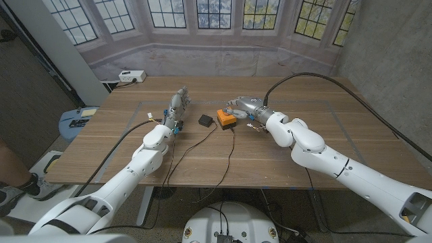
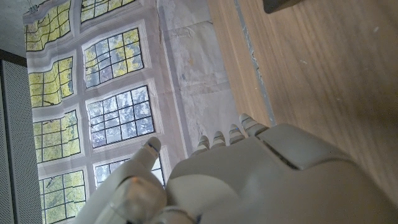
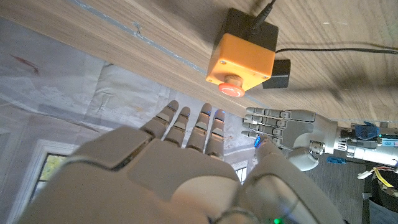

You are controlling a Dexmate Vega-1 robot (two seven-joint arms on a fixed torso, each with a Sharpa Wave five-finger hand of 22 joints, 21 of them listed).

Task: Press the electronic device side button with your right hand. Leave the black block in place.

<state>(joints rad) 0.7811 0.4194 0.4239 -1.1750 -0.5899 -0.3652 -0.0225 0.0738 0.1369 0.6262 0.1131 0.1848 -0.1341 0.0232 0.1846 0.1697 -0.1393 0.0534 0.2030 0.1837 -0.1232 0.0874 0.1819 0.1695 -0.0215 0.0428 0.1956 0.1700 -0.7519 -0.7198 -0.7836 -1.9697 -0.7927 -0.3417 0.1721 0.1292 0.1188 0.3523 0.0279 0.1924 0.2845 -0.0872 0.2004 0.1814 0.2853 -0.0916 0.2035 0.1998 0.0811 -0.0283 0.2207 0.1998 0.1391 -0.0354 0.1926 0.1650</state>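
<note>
The right hand (image 1: 241,106), fingers (image 3: 186,127) apart and holding nothing, hovers beside the orange device (image 1: 226,118) to reach its red button (image 3: 231,88).

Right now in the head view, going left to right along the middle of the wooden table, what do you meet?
Left hand → small black block → orange box-shaped device with black base → right hand.

Matt wood-grain table (image 1: 202,152), glossy orange plastic device (image 3: 241,59), smooth pale plastic right robot hand (image 3: 180,168).
</note>
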